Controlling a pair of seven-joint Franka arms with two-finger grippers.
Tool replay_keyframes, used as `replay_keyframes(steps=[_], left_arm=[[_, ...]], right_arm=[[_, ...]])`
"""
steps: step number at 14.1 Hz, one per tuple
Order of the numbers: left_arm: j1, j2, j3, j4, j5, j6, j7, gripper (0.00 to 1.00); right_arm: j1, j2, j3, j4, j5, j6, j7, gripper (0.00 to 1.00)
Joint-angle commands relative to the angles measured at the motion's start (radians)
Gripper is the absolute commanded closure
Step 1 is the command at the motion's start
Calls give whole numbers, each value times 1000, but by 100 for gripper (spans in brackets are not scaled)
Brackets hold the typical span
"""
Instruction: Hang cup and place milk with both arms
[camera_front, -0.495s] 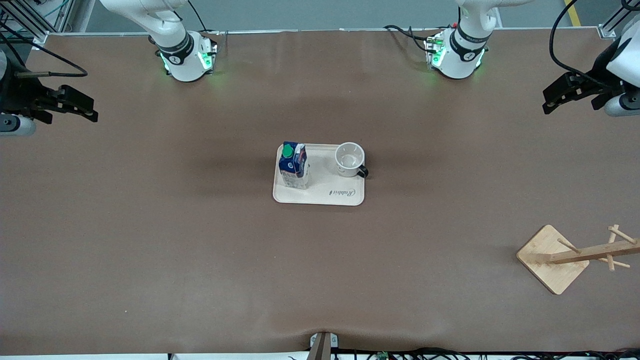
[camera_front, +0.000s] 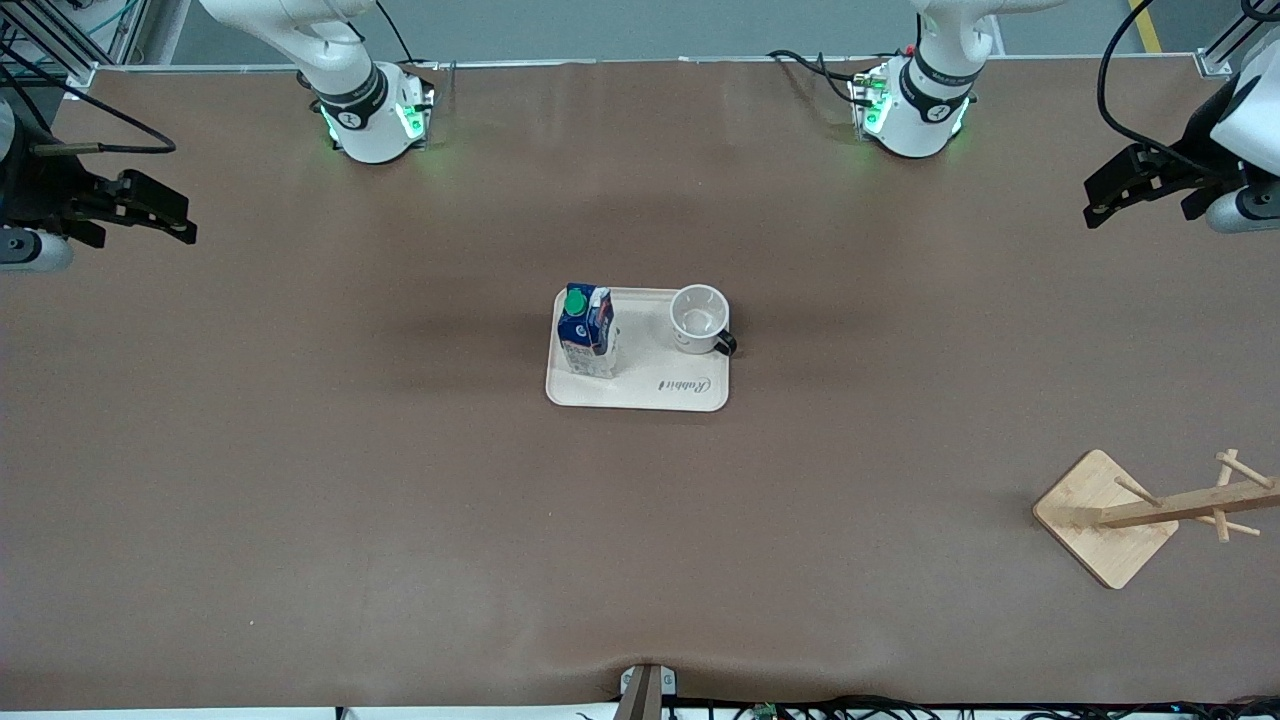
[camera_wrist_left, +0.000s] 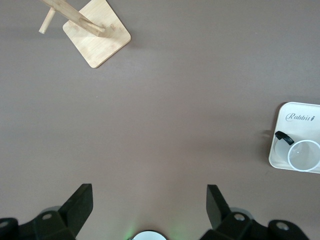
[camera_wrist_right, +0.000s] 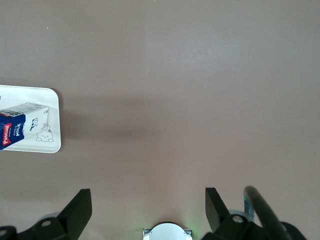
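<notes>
The cup (camera_front: 700, 320), white with a black handle, stands upright on a cream tray (camera_front: 650, 395) at the table's middle; the left wrist view shows it too (camera_wrist_left: 304, 154). The milk (camera_front: 587, 330), blue over white with a green cap, stands on the same tray toward the right arm's end; the right wrist view shows it as well (camera_wrist_right: 20, 127). My left gripper (camera_front: 1092, 205) is open and empty, high over the left arm's end of the table (camera_wrist_left: 149, 197). My right gripper (camera_front: 188, 222) is open and empty, over the right arm's end (camera_wrist_right: 148, 202).
A wooden cup rack (camera_front: 1150, 510) with pegs on a square base stands toward the left arm's end, nearer to the front camera than the tray; the left wrist view also shows it (camera_wrist_left: 97, 32). The brown table (camera_front: 640, 550) surrounds the tray.
The left gripper has not moved. The tray, cup, milk and right gripper have not moved.
</notes>
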Motion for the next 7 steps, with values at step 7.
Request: replay_keyframes(steps=[7], left_arm=[[-28,74,-73,7,-43,-6,-228,0]], right_arm=[[1,-3,1,8,2,-7,13,0]])
